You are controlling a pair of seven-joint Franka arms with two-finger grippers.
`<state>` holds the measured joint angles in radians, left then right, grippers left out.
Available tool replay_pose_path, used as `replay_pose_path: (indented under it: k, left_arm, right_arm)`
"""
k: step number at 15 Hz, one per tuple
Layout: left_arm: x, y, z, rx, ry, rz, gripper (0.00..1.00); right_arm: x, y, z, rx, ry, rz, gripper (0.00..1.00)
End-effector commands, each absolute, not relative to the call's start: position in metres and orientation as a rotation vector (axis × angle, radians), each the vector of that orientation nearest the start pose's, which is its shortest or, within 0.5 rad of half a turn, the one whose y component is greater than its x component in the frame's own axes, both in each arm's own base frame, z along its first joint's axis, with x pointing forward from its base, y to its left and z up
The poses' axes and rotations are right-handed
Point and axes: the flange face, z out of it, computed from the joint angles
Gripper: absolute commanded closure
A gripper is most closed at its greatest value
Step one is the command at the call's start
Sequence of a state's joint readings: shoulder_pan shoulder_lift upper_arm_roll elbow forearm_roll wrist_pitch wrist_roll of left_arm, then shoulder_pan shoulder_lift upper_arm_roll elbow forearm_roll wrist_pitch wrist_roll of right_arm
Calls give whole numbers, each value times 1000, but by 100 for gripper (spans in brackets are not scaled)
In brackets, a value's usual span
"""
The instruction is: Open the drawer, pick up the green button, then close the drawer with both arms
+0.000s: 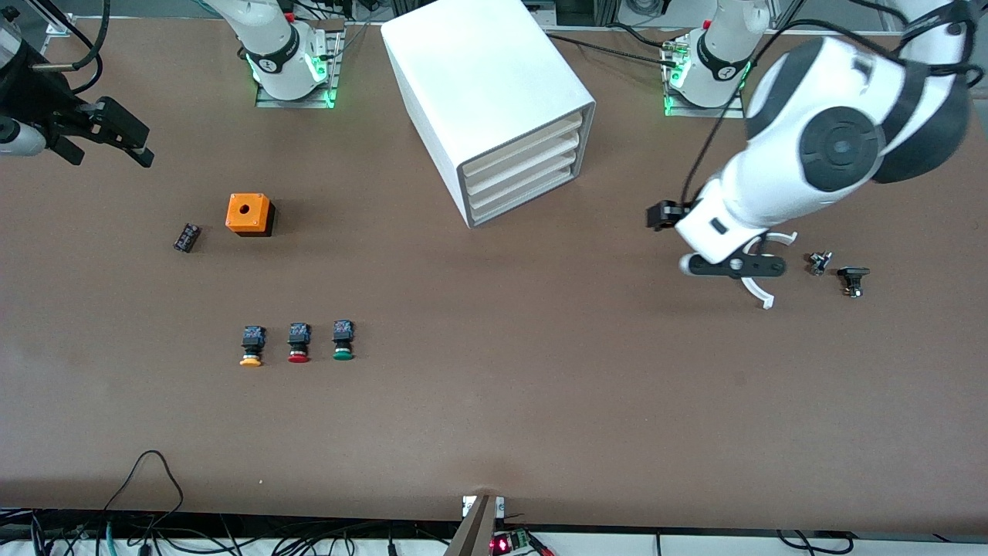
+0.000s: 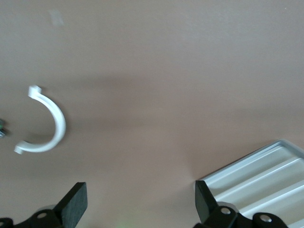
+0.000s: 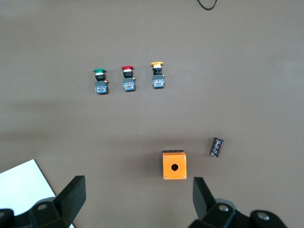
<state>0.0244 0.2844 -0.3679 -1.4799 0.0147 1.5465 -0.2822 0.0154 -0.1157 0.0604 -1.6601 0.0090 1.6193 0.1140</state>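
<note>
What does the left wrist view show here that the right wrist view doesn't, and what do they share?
Only the left wrist view shows the white curved clip lying on the table and the cabinet's stacked drawer fronts, all shut. Only the right wrist view shows the green button, red button and yellow button in a row, plus the orange box and a small dark cylinder. Both show the brown table, part of the white cabinet, and their own open gripper: left gripper, right gripper.
</note>
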Motion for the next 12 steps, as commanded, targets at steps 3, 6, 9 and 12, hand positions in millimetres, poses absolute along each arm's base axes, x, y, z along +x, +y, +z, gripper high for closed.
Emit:
replay_pose_path:
  k: [3, 6, 9, 12]
  left_arm:
    - [576, -102, 533, -3090, 363, 278, 0]
    - [555, -47, 545, -3080, 468, 229, 0]
    - [543, -28, 549, -3084, 452, 109, 0]
    - [544, -40, 557, -3111, 416, 53, 0]
  right_arm:
    - [518, 46, 660, -3129, 50, -133, 0]
    - [518, 47, 659, -3129, 46, -128, 0]
    - [518, 49, 660, -3129, 41, -133, 0]
    - [518, 49, 662, -3128, 41, -138, 0]
